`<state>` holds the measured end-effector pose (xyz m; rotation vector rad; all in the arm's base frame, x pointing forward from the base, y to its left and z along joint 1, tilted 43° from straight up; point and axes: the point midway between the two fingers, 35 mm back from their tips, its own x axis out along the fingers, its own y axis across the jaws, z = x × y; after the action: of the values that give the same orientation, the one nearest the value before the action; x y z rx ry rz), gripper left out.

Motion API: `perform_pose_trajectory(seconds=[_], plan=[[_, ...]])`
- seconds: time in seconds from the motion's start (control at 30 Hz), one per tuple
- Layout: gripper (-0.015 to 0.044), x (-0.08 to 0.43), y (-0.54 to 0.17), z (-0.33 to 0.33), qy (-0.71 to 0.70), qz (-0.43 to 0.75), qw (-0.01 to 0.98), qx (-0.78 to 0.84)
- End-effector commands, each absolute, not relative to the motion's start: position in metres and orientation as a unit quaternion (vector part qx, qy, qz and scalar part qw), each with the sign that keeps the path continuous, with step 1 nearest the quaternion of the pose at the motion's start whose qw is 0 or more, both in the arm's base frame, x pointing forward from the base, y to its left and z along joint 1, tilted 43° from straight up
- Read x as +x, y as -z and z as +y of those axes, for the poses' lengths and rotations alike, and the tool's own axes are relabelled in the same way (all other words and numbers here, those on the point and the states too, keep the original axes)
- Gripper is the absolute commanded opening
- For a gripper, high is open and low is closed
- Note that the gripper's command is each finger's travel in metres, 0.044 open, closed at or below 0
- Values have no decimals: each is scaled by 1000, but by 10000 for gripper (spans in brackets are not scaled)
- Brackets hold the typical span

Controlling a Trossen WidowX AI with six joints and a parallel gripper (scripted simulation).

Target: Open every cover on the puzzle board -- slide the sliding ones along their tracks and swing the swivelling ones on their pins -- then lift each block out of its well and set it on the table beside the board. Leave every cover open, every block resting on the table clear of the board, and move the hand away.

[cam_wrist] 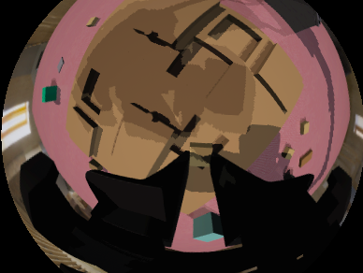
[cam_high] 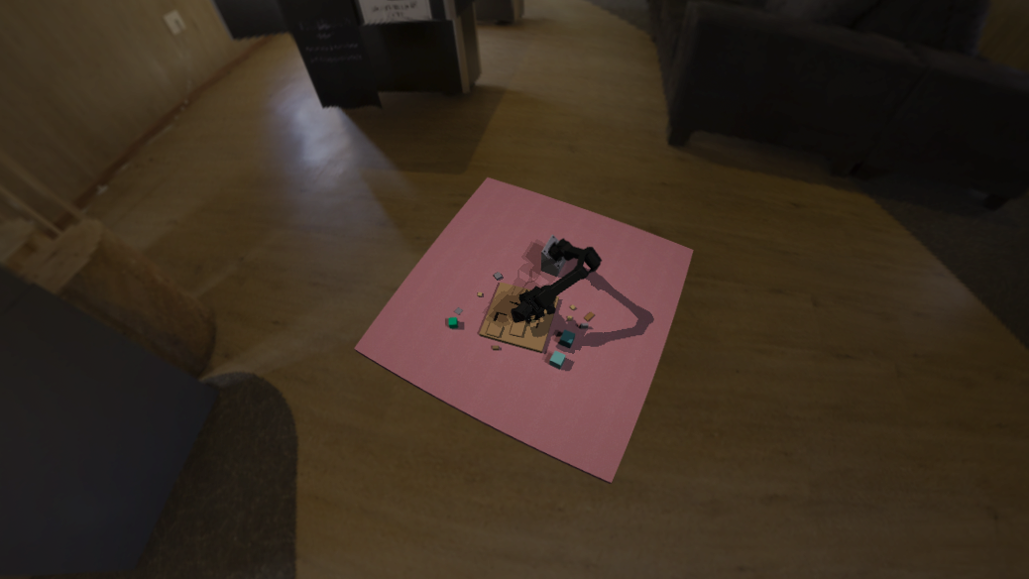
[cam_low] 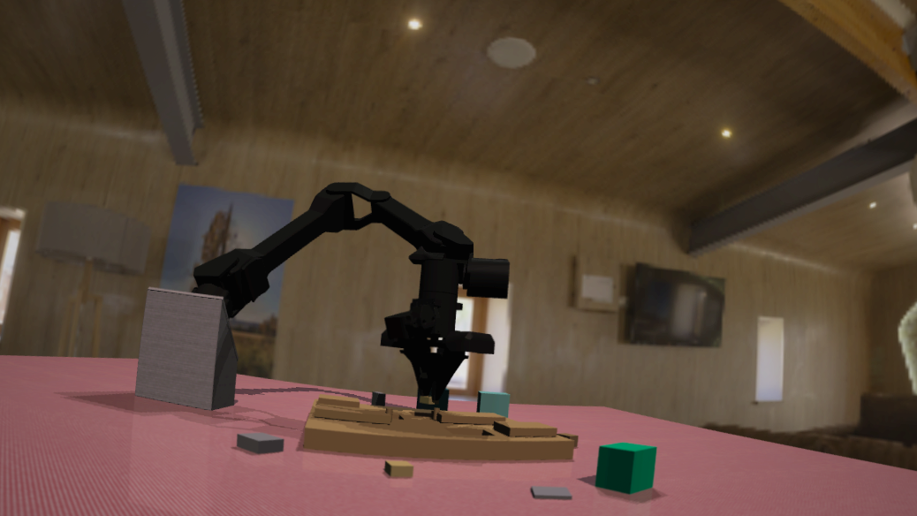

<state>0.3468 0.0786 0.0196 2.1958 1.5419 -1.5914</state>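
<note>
The tan puzzle board point(cam_high: 528, 344) point(cam_low: 435, 445) point(cam_wrist: 291, 86) lies on the pink table. Raised wooden covers show on it, two of them at its front left, a square cover point(cam_high: 494, 328) and another cover point(cam_high: 517, 329). Dark gaps show beside covers in the wrist view; the arm's shadow hides which wells are open. My gripper point(cam_low: 432, 398) point(cam_wrist: 199, 155) is shut on a small tan block point(cam_low: 427, 399) point(cam_wrist: 201, 150), just above the board. A green cube point(cam_high: 452, 321) point(cam_low: 625, 468) point(cam_wrist: 50, 93), a light teal cube point(cam_high: 556, 358) point(cam_low: 493, 403) and a dark teal cube point(cam_high: 566, 338) rest off the board.
Left of the board lie a grey block point(cam_high: 497, 276) point(cam_low: 259, 443), a tan block point(cam_high: 480, 293) point(cam_low: 398, 468) and a thin grey plate point(cam_high: 458, 310) point(cam_low: 550, 492). A brown piece point(cam_high: 495, 347) lies in front. Several small pieces lie right. The arm's base point(cam_low: 179, 346) stands behind.
</note>
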Motion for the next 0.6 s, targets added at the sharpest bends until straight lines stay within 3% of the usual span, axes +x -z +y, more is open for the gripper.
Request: perform_pose_trajectory(seconds=[0.0,0.27,0.57], plan=[[80,347,-23,76,510,495,14,703],[80,347,-29,70,494,511,36,702],[80,348,-39,60,243,668,320,626]])
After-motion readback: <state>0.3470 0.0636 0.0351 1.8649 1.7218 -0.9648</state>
